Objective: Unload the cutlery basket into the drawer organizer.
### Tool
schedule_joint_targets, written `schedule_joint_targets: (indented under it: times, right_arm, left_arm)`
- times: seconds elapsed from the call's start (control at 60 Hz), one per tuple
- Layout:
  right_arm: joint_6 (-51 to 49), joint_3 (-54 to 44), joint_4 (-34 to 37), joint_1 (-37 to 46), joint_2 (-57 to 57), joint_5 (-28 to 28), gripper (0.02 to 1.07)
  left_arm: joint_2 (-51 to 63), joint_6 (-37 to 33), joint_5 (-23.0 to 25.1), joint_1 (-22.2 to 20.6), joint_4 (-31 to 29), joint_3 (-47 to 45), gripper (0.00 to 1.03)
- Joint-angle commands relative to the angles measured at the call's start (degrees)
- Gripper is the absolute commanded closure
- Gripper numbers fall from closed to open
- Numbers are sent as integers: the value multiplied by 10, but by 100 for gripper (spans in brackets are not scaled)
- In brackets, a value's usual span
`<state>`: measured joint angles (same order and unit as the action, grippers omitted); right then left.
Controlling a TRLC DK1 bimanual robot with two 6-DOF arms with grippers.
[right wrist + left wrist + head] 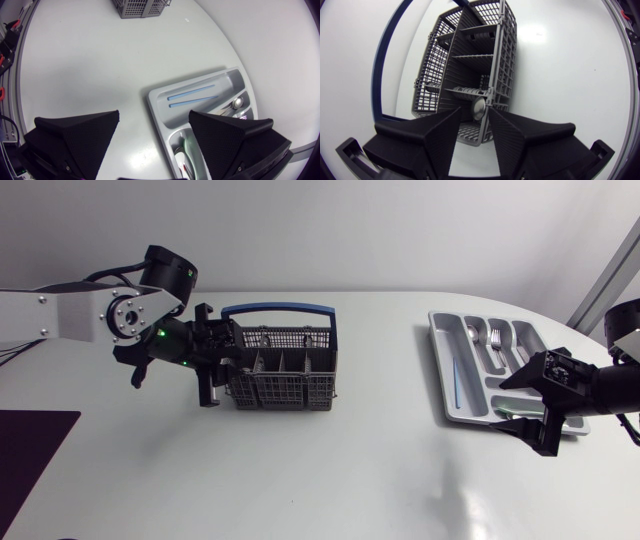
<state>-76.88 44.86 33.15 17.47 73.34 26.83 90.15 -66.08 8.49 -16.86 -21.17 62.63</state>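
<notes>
The left end effector [475, 116] sits at one end of the cutlery basket [283, 368]. Its fingers are a narrow gap apart and straddle the basket's end wall. A round silver cutlery end [479, 107] shows just between the tips, but I cannot see both fingers pressing on it, so I take it as not gripped.

The basket, grey with a blue handle [280, 309], stands upright on the tabletop [330, 470], well apart from the drawer organizer [439, 370]. Its other compartments look empty as far as they show.

The organizer already holds a spoon [472, 333], a fork [495, 336], two blue sticks [192, 92] and a pale green piece [189, 150]. The right end effector [154, 117] hangs wide open and empty over one end of the organizer.

My judgement is that the unloading is nearly done, with at least this one piece left.
</notes>
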Motion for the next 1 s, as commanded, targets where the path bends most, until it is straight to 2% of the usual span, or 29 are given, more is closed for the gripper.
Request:
schedule_joint_targets:
  times: [0.0,0.383,0.717,0.983]
  right_arm:
    - [9,-16,4,-7,-6,2,7]
    - [16,-23,17,-26,-29,2,7]
    - [172,-13,22,-190,-77,-12,7]
    - [348,51,-7,-318,-18,-20,7]
  left_arm:
    - [9,-19,2,-5,-7,-16,62]
    - [16,-17,2,-10,-5,4,62]
    - [14,-17,2,-1,-5,13,62]
    - [13,-15,2,2,-5,19,62]
